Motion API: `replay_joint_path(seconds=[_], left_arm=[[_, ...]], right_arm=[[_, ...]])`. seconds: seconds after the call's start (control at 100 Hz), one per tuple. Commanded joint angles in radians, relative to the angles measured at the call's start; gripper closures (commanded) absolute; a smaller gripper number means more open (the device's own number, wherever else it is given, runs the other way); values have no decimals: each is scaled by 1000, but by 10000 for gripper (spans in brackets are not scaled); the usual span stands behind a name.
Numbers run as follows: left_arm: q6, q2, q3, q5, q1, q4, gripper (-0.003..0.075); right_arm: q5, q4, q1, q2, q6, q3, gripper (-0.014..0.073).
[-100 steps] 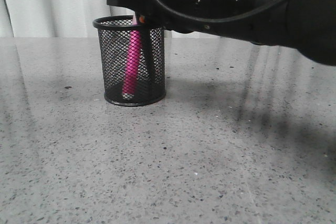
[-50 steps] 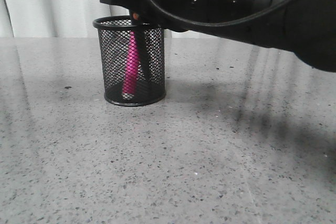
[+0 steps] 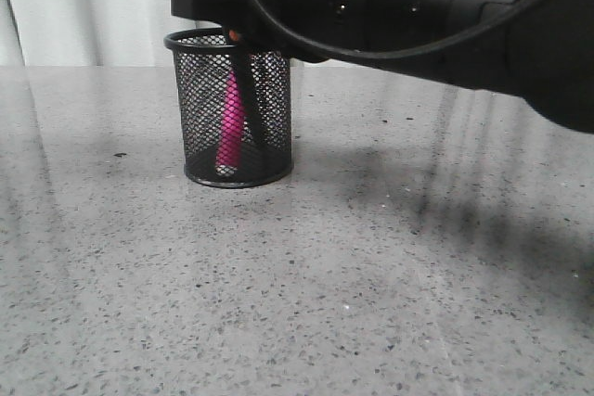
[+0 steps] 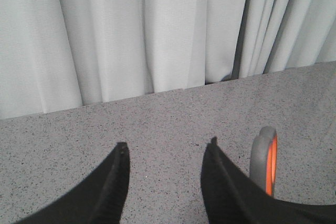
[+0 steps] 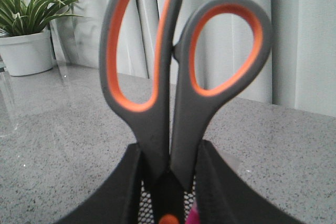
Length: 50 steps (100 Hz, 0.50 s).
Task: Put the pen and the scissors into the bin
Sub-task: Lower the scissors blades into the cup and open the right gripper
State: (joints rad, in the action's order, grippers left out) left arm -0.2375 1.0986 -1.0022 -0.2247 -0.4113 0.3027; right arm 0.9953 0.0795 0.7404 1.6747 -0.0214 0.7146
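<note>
Your right end effector [image 5: 168, 182] grips the scissors [image 5: 178, 77] at the pivot, blades hanging below it inside the bin [image 3: 232, 108] beside the pen [image 3: 230, 122]. Lower slightly, then release. Your left end effector [image 4: 165, 182] is open and idle.

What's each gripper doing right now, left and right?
Left gripper: open, holding nothing.
Right gripper: closed on the scissors, blades down in the mesh pencil cup beside the pink pen.

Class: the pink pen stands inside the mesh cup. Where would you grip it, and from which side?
Grip the pen at its upper end, coming straight down from above. It leans nearly upright inside the bin, whose mesh wall blocks any sideways reach. The scissors in the right hand crowd the opening now.
</note>
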Motion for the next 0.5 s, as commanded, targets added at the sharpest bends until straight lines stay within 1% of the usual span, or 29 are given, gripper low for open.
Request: replay_joint_path(seconds=[0.0, 0.06, 0.11, 0.18, 0.33, 0.49], left_arm=[[4, -22, -27, 74, 5, 6, 425], [4, -22, -27, 74, 5, 6, 426], [4, -22, -27, 74, 5, 6, 426], [4, -22, -27, 74, 5, 6, 426], [4, -22, -27, 74, 5, 6, 425], [4, -22, -27, 74, 5, 6, 426]], right_arm=[[90, -17, -1, -35, -1, 5, 497], [109, -17, -1, -35, -1, -11, 445], [129, -17, -1, -35, -1, -25, 423], [162, -17, -1, -35, -1, -42, 415], [169, -19, -1, -35, -1, -52, 404], [171, -21, -1, -35, 0, -52, 305]])
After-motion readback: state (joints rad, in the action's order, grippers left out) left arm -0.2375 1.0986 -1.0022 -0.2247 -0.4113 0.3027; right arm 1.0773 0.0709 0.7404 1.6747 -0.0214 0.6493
